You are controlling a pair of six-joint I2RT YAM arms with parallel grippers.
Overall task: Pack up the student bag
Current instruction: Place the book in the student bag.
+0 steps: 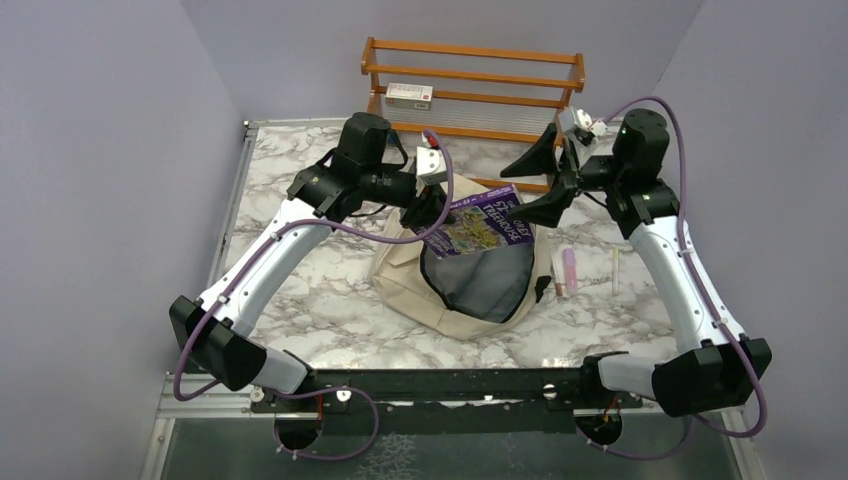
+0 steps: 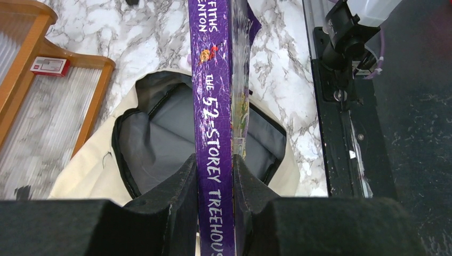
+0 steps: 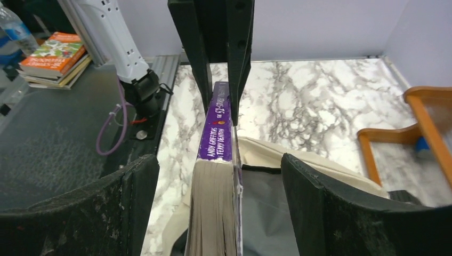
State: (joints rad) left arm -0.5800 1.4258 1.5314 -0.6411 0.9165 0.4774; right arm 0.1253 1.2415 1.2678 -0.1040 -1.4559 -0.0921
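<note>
Two fingers of our left gripper (image 2: 214,164) pinch a purple paperback (image 2: 215,101), "The 52-Storey Treehouse", across its spine. Our right gripper (image 3: 216,162) stands wide, one finger on either side of the book's other end, with a gap to each cover. The student bag (image 1: 415,290) lies just below both pairs of fingers, its zip mouth gaping and its grey lining showing beneath the book.

The left arm (image 1: 268,258) and right arm (image 1: 682,272) have white shells and black joint housings. A purple cable (image 1: 683,160) loops along each. The fingers (image 2: 170,210) are black, wedge-shaped and scuffed. The base rail (image 1: 450,385) is black.
</note>
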